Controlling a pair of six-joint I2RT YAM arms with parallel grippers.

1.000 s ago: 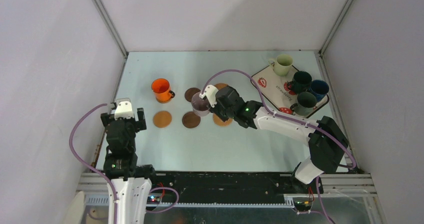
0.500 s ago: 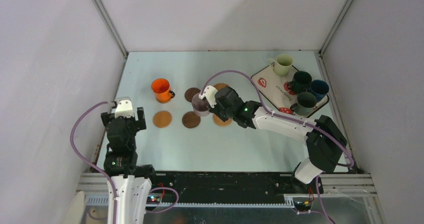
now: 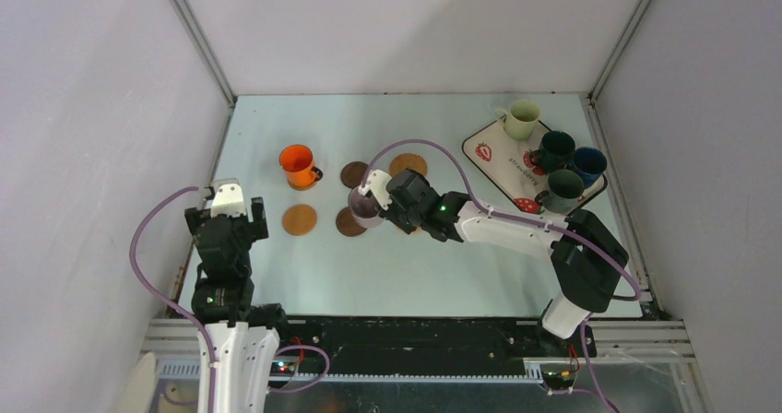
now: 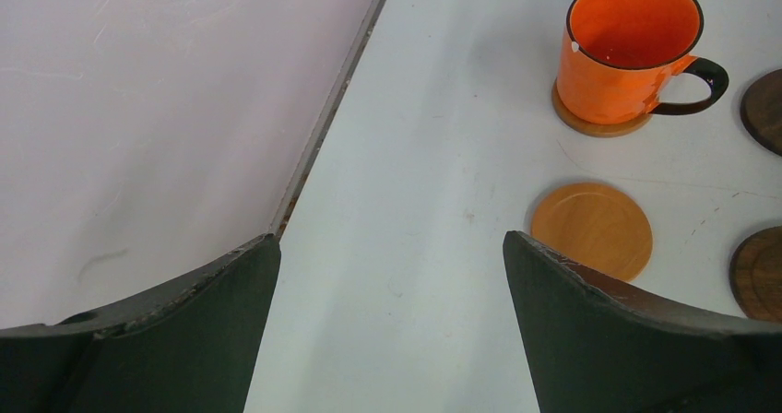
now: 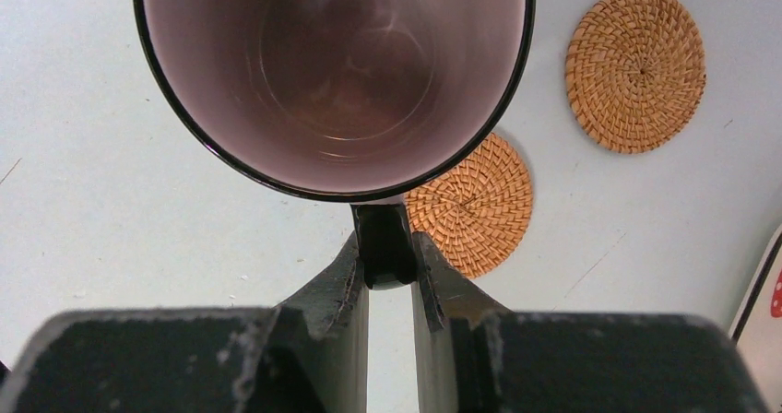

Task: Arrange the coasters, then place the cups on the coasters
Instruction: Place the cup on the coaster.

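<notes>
Now | handle of mauve cup [image 5: 332, 72] clamped between right fingers [image 5: 337, 289] | left fingers [image 4: 184, 325] wide

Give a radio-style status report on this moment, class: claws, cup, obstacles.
Left claw open, empty. Right claw shut on mauve cup, by its handle. Cup over near dark coaster. No obstruction seen.

The orange ceramic mug [image 4: 627, 49] has a black rim and handle. The smooth round wooden coaster [image 4: 591, 230] at its six o'clock is orange-tan. The round wooden coaster [image 3: 354, 173] at its three o'clock is dark brown. The pale mauve ceramic mug [image 5: 332, 72] is dusky purple inside, black-rimmed and black-handled. Two woven straw coasters [image 5: 636, 67] are tan with concentric rings. The white rectangular tray [image 3: 496, 152] has a red strawberry print. On it are a pale green mug [image 3: 523, 116], two dark green mugs [image 3: 557, 147] and a navy blue mug [image 3: 588, 163].
</notes>
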